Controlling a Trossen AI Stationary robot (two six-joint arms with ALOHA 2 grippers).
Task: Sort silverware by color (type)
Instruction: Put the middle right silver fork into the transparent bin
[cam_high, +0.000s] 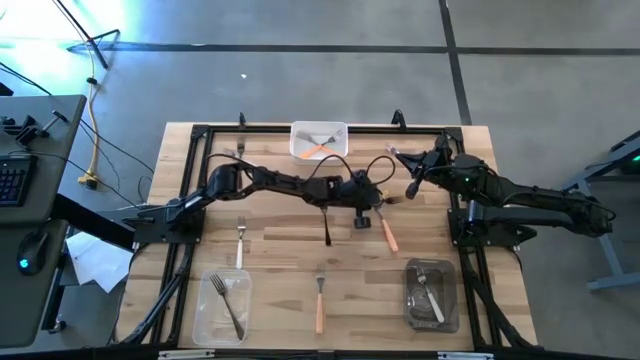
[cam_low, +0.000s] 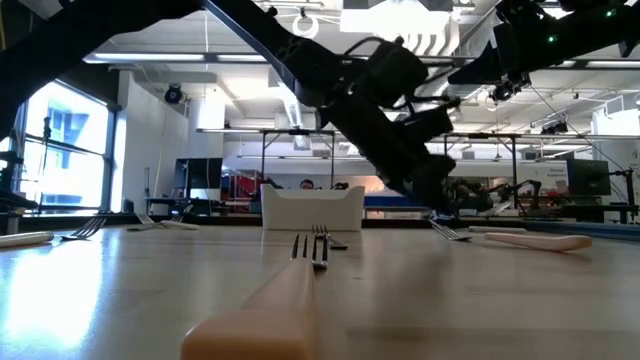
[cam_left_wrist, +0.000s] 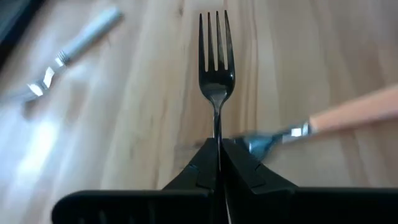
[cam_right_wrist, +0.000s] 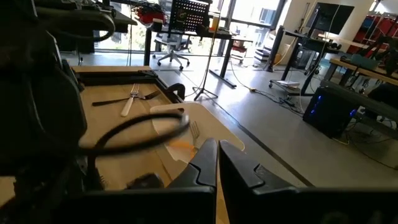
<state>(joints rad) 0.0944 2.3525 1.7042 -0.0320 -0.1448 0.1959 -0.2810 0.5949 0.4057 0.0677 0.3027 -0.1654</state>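
**Operator:** Where's the fork against my left claw?

**Spotter:** Your left gripper (cam_left_wrist: 219, 163) is clamped on the dark all-metal fork (cam_left_wrist: 216, 68), pinching the neck just below the head. Its tines run straight out ahead of the fingers, so the long axis lines up with the claw. From above, the fork (cam_high: 327, 228) lies right of table centre, handle towards 9 o'clock.

**Operator:** Anything close by?

**Spotter:** An orange-handled fork (cam_left_wrist: 348, 115) lies just beside the grip, its head almost touching the fingers. Lift straight up, I'd judge, or you may drag it.

**Operator:** Which tray?

**Spotter:** The clear tray (cam_high: 432, 295) at 7 o'clock already holds a dark fork; that looks the likely target.

**Operator:** And the right arm?

**Spotter:** Your right gripper (cam_right_wrist: 217, 163) is shut on nothing, hanging above the table's 2 o'clock corner, farther from the fork than your left.

**Operator:** Any labels?

**Spotter:** No readable writing anywhere.
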